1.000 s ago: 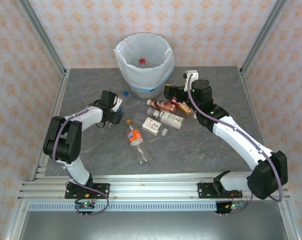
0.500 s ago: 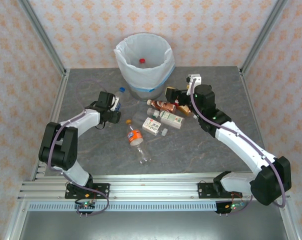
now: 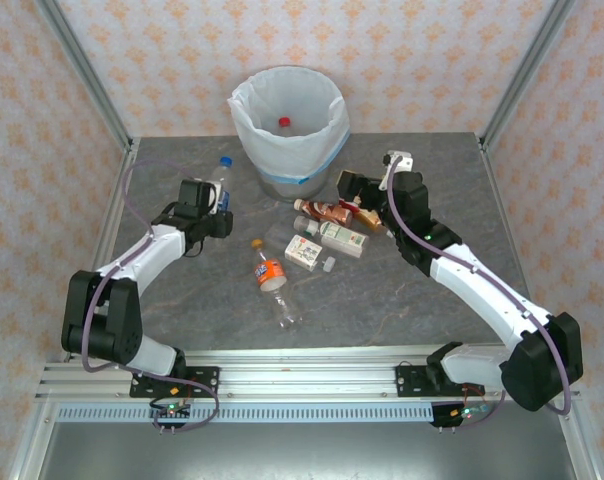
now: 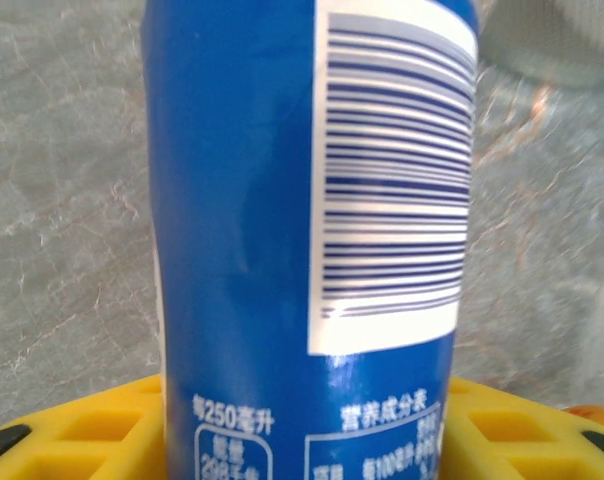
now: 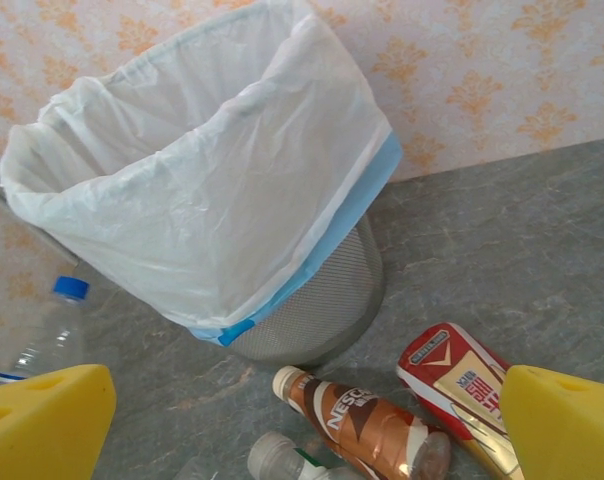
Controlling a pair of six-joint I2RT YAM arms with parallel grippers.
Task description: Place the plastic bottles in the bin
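Orange bottle (image 3: 269, 272): lies on the tabletop (image 3: 182, 290) nearest my bases, between my two arms. Its orange cap points to the far side, and it is well apart from both hands.
White-green bottles (image 3: 340, 239): two of them, lying side by side just past the orange one, toward my right.
Brown bottle (image 5: 367, 425): on its side beyond those, near the foot of the bin. A red bottle (image 5: 450, 372) lies just beside it on the right.
Right hand (image 3: 344, 186): spread wide and holding nothing, poised by the brown and red bottles and touching neither. My yellow fingers (image 5: 567, 420) stand far apart at the two lower corners of the wrist view.
Left hand (image 3: 216, 198): closed on the blue bottle (image 4: 242, 200), yellow fingers (image 4: 77, 430) on both sides of its label. The barcode faces my wrist camera.
Blue bottle's place: left of the bin and outside it, blue cap at the far end. It is clear of the tabletop.
Bin (image 3: 287, 125): upright at the far middle of the tabletop, its white bag with a blue band folded over the rim. A red cap (image 3: 283, 122) shows inside.
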